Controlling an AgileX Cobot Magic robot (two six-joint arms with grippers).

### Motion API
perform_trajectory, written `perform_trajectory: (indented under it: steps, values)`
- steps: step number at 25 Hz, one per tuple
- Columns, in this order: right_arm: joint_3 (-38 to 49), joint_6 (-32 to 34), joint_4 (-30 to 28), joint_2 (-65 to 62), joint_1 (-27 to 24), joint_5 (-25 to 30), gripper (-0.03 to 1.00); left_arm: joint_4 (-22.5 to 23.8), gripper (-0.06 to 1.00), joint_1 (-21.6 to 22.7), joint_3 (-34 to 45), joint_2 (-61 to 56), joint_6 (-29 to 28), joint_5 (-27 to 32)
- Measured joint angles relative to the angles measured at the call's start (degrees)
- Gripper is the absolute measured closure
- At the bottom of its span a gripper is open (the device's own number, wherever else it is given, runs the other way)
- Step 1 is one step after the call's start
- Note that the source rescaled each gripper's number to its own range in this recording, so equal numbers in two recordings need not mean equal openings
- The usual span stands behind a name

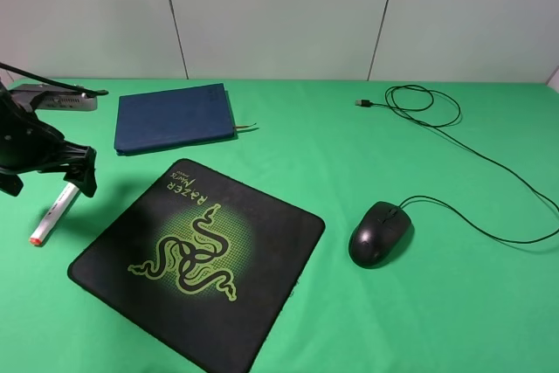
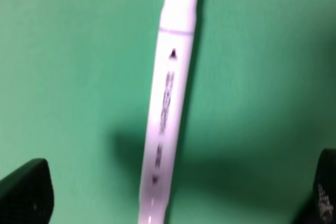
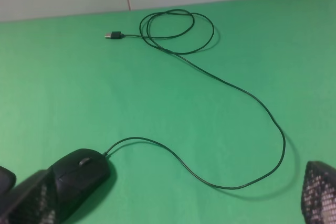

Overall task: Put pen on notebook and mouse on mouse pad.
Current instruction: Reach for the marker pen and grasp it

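Left gripper [image 1: 48, 183] at left edge of frame: jaws wide apart, holding nothing. We see pen [image 1: 54, 211] flat on green cloth [image 1: 306, 146] between fingers [image 2: 23, 195], untouched.

Right gripper [image 3: 176, 200]: jaws wide apart, empty, well above the height of the mouse [image 1: 380, 233].

Mouse right of centre, on cloth, off mouse pad [image 1: 262, 303] at lower centre. Notebook [image 1: 175, 117] upper left, closed. Cable [image 1: 472, 155] loops toward upper right.
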Motion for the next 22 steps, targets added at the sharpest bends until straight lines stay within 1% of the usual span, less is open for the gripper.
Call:
perform_trajectory:
  steps: [6,10,17,19,21,22]
  values:
    - [0.00,0.00,0.00,0.00,0.00,0.00,-0.03,0.04,-0.06,0.00,0.00,5.22,0.30,-3.31]
    - [0.00,0.00,0.00,0.00,0.00,0.00,-0.03,-0.01,-0.06,0.00,-0.04,6.72,0.48,-5.07]
    - [0.00,0.00,0.00,0.00,0.00,0.00,-0.03,-0.29,-0.05,0.00,-0.46,7.36,0.65,-5.16]
    - [0.00,0.00,0.00,0.00,0.00,0.00,-0.03,-0.45,-0.02,0.00,-0.49,7.36,0.64,-5.30]
    - [0.00,0.00,0.00,0.00,0.00,0.00,-0.03,-0.73,0.06,0.00,-0.49,7.41,0.64,-5.49]
    - [0.00,0.00,0.00,0.00,0.00,0.00,-0.03,-1.03,0.13,0.00,-0.49,7.48,0.64,-5.54]
